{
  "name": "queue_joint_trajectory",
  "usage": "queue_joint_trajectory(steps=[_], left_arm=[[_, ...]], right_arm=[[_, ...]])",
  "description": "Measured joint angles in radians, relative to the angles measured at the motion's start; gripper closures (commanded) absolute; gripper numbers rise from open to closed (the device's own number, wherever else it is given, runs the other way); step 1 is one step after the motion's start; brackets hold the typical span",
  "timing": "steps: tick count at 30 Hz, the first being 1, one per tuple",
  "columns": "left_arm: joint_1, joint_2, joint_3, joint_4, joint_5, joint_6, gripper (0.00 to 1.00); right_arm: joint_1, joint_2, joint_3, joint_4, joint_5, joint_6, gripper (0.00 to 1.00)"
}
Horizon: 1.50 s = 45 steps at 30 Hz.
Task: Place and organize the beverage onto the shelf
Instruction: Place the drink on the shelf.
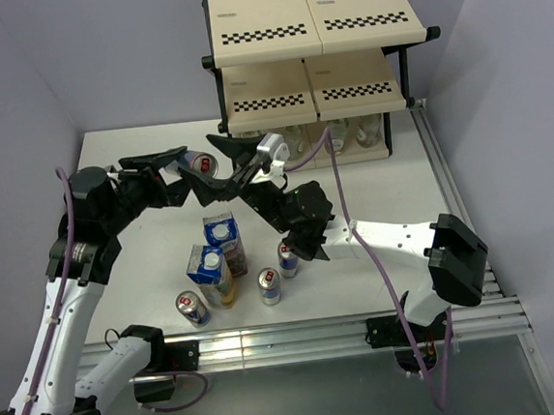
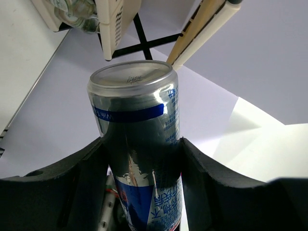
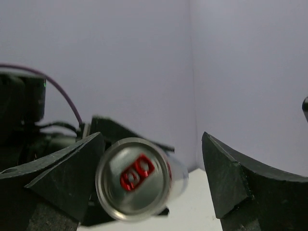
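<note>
Left gripper (image 1: 178, 164) clenched on blue-and-silver can (image 2: 137, 120), held sideways in air near shelf (image 1: 319, 24). Right gripper (image 3: 151, 144) spread wide, fingers (image 3: 67, 168) flanking can's top, not closed on it. Cartons (image 1: 224, 241) and three cans (image 1: 270, 286) stand on table (image 1: 392, 188); bottles (image 1: 349, 138) on lowest tier

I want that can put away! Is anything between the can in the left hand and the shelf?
Yes: the open right hand sits around the can's top end, on the side toward the shelf.
</note>
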Motion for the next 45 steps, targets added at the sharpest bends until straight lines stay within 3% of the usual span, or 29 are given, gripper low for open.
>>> queue_joint_trajectory(steps=[3, 10, 21, 24, 27, 28, 30, 31, 32, 36, 37, 38, 39, 42, 45], left_arm=[[-0.016, -0.002, -0.015, 0.003, -0.013, -0.007, 1.00], [-0.028, -0.020, -0.034, 0.037, -0.041, -0.011, 1.00], [-0.028, -0.023, -0.042, 0.061, -0.076, -0.012, 1.00], [-0.035, -0.022, -0.042, 0.061, -0.082, -0.012, 1.00], [-0.041, -0.022, -0.043, 0.062, -0.098, -0.024, 1.00], [-0.041, -0.023, -0.043, 0.063, -0.106, -0.030, 1.00], [-0.040, -0.026, -0.043, 0.066, -0.127, -0.036, 1.00], [-0.040, -0.026, -0.045, 0.070, -0.132, -0.037, 0.99], [-0.040, -0.026, -0.046, 0.076, -0.135, -0.039, 0.97], [-0.041, -0.026, -0.046, 0.093, -0.130, -0.043, 0.75], [-0.042, -0.024, -0.046, 0.100, -0.126, -0.044, 0.55], [-0.042, -0.022, -0.046, 0.107, -0.124, -0.044, 0.43], [-0.043, -0.013, -0.041, 0.110, -0.121, -0.039, 0.18], [-0.039, 0.048, 0.042, 0.074, -0.101, 0.031, 0.02], [-0.027, 0.135, 0.174, 0.056, -0.064, 0.111, 0.01]], right_arm=[[0.000, 0.023, 0.042, 0.021, 0.001, -0.007, 0.18], [0.000, 0.044, 0.051, 0.042, 0.005, -0.006, 0.09], [0.005, 0.051, -0.035, 0.087, 0.009, -0.002, 0.11], [0.005, 0.061, -0.026, 0.091, 0.015, -0.006, 0.23], [0.006, 0.088, 0.012, 0.094, 0.016, -0.016, 0.47], [0.007, 0.100, 0.026, 0.096, 0.018, -0.024, 0.62], [0.007, 0.113, 0.041, 0.098, 0.015, -0.028, 0.78], [0.007, 0.117, 0.047, 0.100, 0.015, -0.030, 0.91], [0.007, 0.119, 0.050, 0.102, 0.015, -0.032, 0.93], [0.006, 0.120, 0.051, 0.118, 0.007, -0.040, 1.00], [0.006, 0.119, 0.051, 0.122, 0.006, -0.044, 1.00], [0.006, 0.117, 0.051, 0.122, 0.006, -0.048, 1.00], [0.006, 0.111, 0.051, 0.117, 0.007, -0.055, 1.00], [0.005, 0.078, 0.054, 0.053, 0.018, -0.076, 1.00], [-0.003, 0.027, 0.079, -0.026, 0.050, -0.100, 1.00]])
